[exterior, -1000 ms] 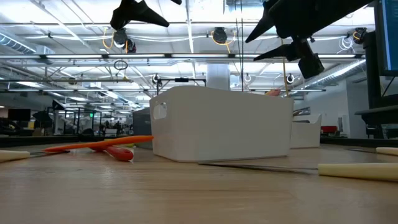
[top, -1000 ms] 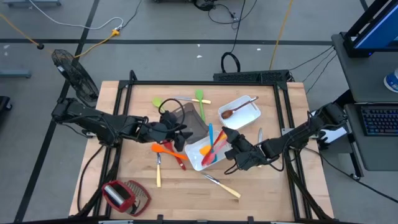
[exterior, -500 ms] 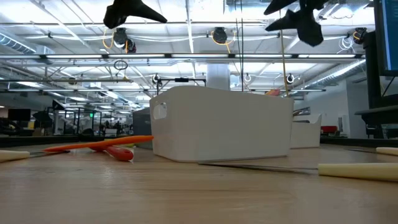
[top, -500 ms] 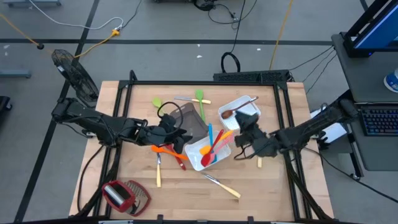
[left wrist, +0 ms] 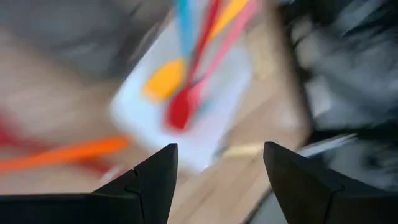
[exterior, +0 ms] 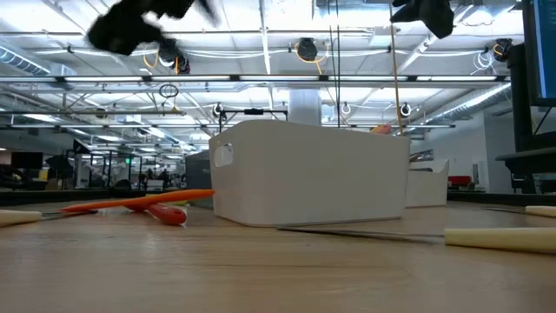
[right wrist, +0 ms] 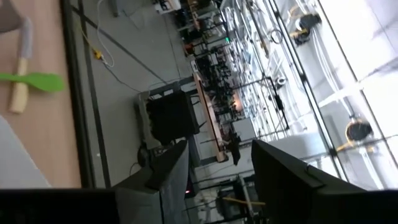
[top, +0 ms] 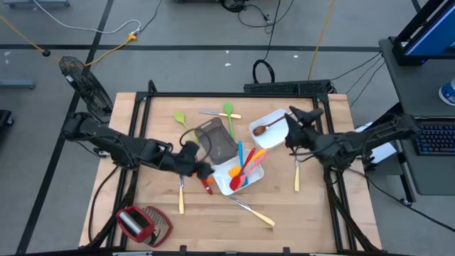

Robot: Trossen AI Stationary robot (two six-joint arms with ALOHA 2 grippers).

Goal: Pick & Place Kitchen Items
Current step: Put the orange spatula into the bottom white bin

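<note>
A white tray (top: 222,183) at the table's middle holds blue, red, orange and pink utensils (top: 245,162); it also shows in the low view (exterior: 308,174). An orange spatula (top: 183,170) and a red one (top: 205,185) lie on the table left of it. My left gripper (top: 200,169) hovers over them, open and empty (left wrist: 217,149). A brown wooden spoon (top: 266,128) lies in a second white tray (top: 283,134) at the far right. My right gripper (top: 295,126) is raised beside that tray, open and empty (right wrist: 214,149), pointing out toward the room.
A grey-brown tray (top: 217,139) lies behind the middle tray. Green spatulas (top: 181,117) (top: 229,110) and metal cutlery (top: 210,112) lie at the far side. Pale-handled cutlery lies at the near left (top: 180,198), near middle (top: 257,214) and right (top: 296,175). A red-and-mesh tool (top: 142,222) sits near left.
My right gripper has risen from beside the middle white tray and gone toward the table's far edge, tipping up to face the room. My left gripper has gone a little toward the near edge, over the orange and red spatulas.
</note>
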